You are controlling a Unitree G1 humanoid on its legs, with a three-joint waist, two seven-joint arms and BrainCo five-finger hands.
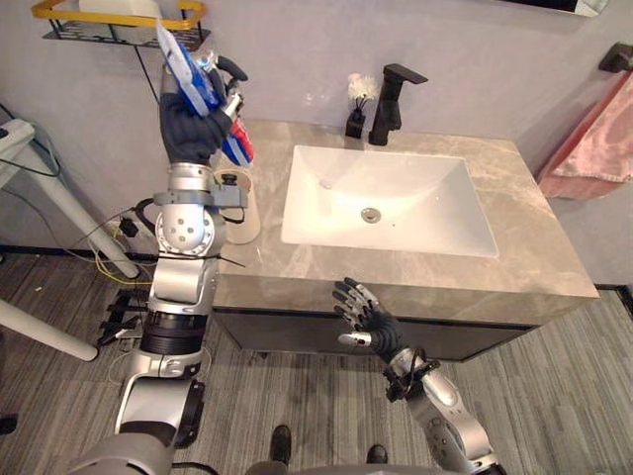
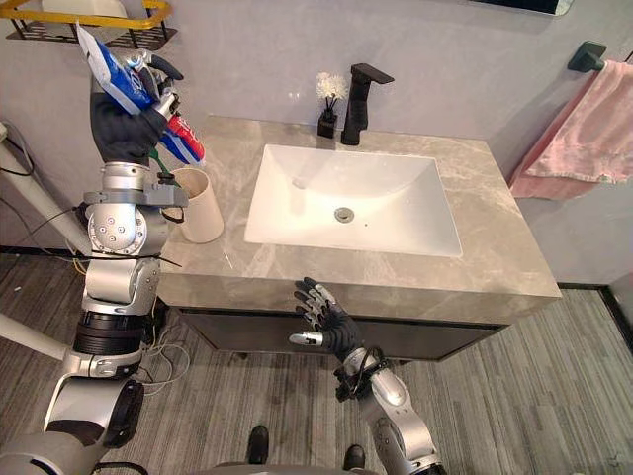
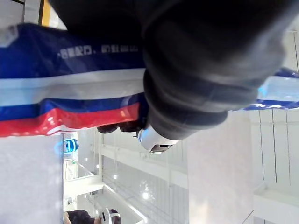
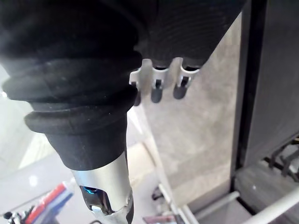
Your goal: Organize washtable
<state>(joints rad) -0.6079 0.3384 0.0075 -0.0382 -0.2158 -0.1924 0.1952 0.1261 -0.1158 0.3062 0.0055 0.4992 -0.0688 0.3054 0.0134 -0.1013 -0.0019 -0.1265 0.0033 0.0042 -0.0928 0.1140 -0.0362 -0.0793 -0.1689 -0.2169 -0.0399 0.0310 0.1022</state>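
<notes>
My left hand [image 1: 198,119] is raised high at the counter's left end, shut on a blue, white and red toothpaste tube [image 1: 191,69]. The tube's flat end points up toward the wall shelf [image 1: 119,22] and its red end [image 2: 184,144] hangs over a beige cup [image 2: 200,206]. The same tube [image 3: 70,98] runs across the left wrist view beside the dark cover. My right hand [image 1: 362,313] hovers open in front of the counter's front edge, below the sink [image 1: 386,188], with straight fingers [image 4: 161,88] holding nothing.
The grey stone countertop [image 1: 534,228] holds a white basin, a black faucet [image 1: 391,99] and a small black vase with white flowers [image 1: 358,104] at the back. A pink towel [image 1: 598,143] hangs on the right wall. The shelf has a yellow rim.
</notes>
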